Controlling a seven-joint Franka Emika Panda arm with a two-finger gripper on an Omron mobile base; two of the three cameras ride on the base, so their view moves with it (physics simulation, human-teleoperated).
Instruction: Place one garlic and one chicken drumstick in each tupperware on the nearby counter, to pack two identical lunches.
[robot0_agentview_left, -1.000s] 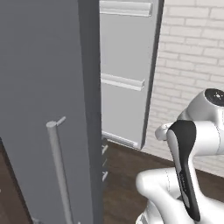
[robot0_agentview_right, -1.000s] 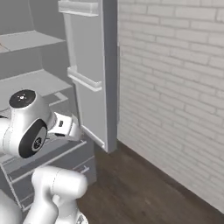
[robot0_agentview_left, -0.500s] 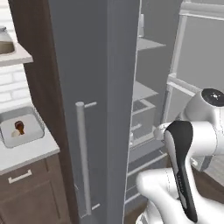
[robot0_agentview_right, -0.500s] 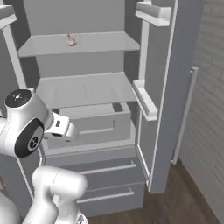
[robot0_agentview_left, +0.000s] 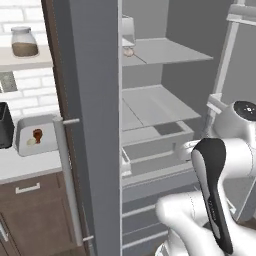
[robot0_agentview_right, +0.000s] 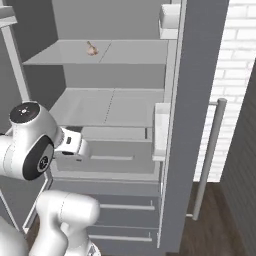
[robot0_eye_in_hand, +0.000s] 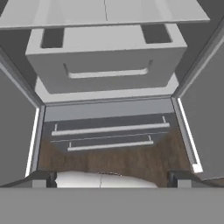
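- Fridge (robot0_agentview_right: 115, 107): you face its open grey interior; both doors stand swung out, the left door (robot0_agentview_left: 90, 125) edge-on in the left base view with a long bar handle (robot0_agentview_left: 67, 185), the right door (robot0_agentview_right: 192, 100) edge-on in the right base view.
- Arm (robot0_agentview_left: 220, 165): your white arm rises in front of the fridge, level with the drawer.
- Counter (robot0_agentview_left: 25, 165): it lies left of the fridge, pale over dark-brown cabinets (robot0_agentview_left: 30, 215), below a brick wall.
- Drawer (robot0_eye_in_hand: 105, 61): the grey crisper box sits under the lower shelf; the hand view looks down on it and on the bar-handled freezer fronts (robot0_eye_in_hand: 109, 129) beneath.
- Tupperware (robot0_agentview_left: 37, 135): one pale tray rests on the counter, just beside a black toaster (robot0_agentview_left: 5, 125).
- Gripper (robot0_eye_in_hand: 111, 177): its two dark tips stand wide apart at the bottom of the hand view, holding nothing.
- Jar (robot0_agentview_left: 24, 42): it stands on a wall shelf above the counter.
- Garlic (robot0_agentview_right: 91, 48): one bulb lies on the upper fridge shelf; a second pale lump in the tray may be another, though you cannot tell for sure.
- Drumstick (robot0_agentview_left: 38, 134): a reddish-brown piece sits inside the tray.
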